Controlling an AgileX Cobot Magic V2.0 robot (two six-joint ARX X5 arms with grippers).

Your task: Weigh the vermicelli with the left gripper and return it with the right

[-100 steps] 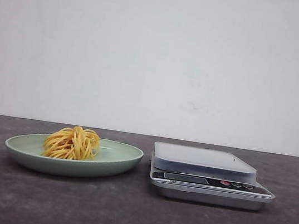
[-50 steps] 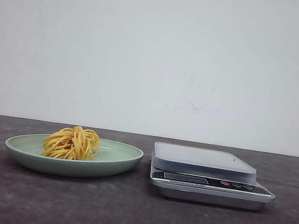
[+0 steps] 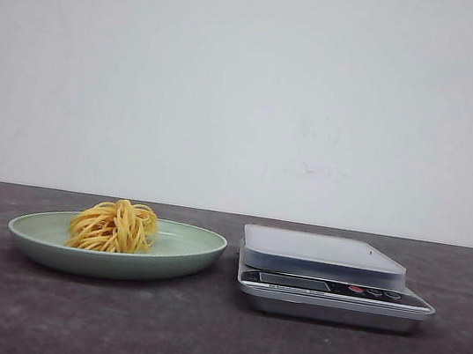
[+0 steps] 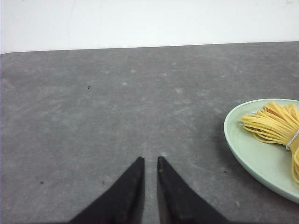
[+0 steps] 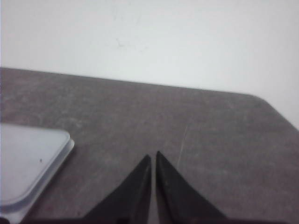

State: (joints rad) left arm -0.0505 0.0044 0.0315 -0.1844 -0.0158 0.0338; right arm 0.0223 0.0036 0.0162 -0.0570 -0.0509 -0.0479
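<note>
A: Where is the vermicelli (image 3: 114, 226)?

B: On the pale green plate (image 3: 189, 255), just left of the scale (image 3: 327, 284). The left gripper (image 4: 150, 161) and right gripper (image 5: 153, 157) have fingers nearly together, grasping nothing.

A: Best approach?

B: Spread the left fingers, descend over the nest's centre.

A: Unclear?

B: Scale display unreadable; plate cut off in the left wrist view.

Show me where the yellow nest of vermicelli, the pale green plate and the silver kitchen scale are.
yellow nest of vermicelli (image 3: 114, 225), front view, middle of the looped strands.
pale green plate (image 3: 191, 257), front view, bare right rim.
silver kitchen scale (image 3: 322, 249), front view, flat grey weighing platform.
</note>
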